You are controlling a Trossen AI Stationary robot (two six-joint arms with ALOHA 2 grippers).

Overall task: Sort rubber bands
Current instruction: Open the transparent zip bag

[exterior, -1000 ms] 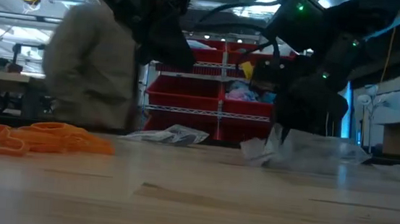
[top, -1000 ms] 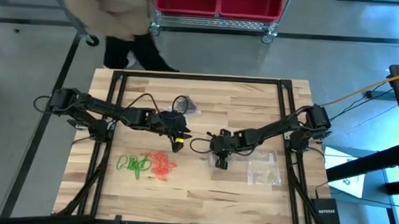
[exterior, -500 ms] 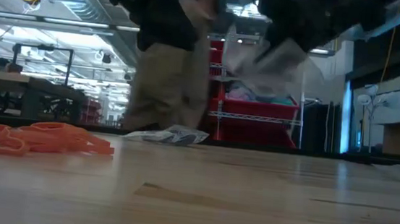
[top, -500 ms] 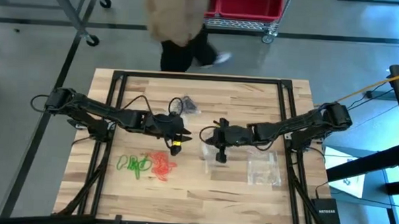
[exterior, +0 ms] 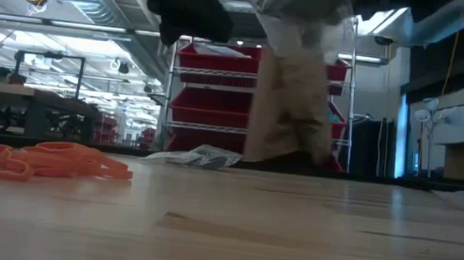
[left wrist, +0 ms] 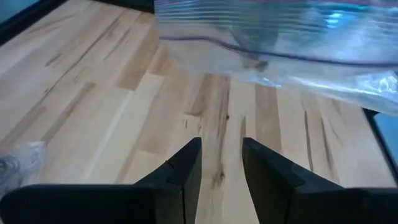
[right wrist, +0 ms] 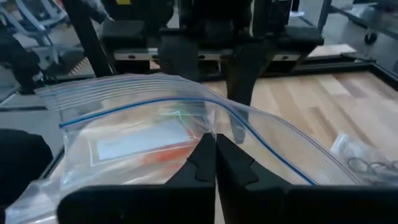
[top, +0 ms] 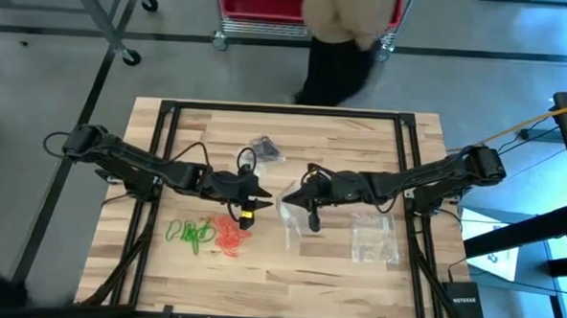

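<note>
On the wooden table (top: pixel 355 277), left hand (left wrist: pixel 221 163) apart, right hand (right wrist: pixel 215 151) clamps a clear bag (right wrist: pixel 143 134); person (top: pixel 347 28) behind.

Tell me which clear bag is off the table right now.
The bag pinched in the right gripper near the table's middle. The other two bags lie flat.

Arms meet mid-table (top: pixel 355 268)
Right gripper (top: pixel 296 191) lifts a clear bag (top: pixel 292 220); green (top: pixel 190 234) and orange bands (top: pixel 229 235) lie beside it.

Workshop or lab: red bin shelving (exterior: pixel 218 91) on casters, exposed ceiling ducts (exterior: pixel 100 5), workbenches (exterior: pixel 16 98) behind
</note>
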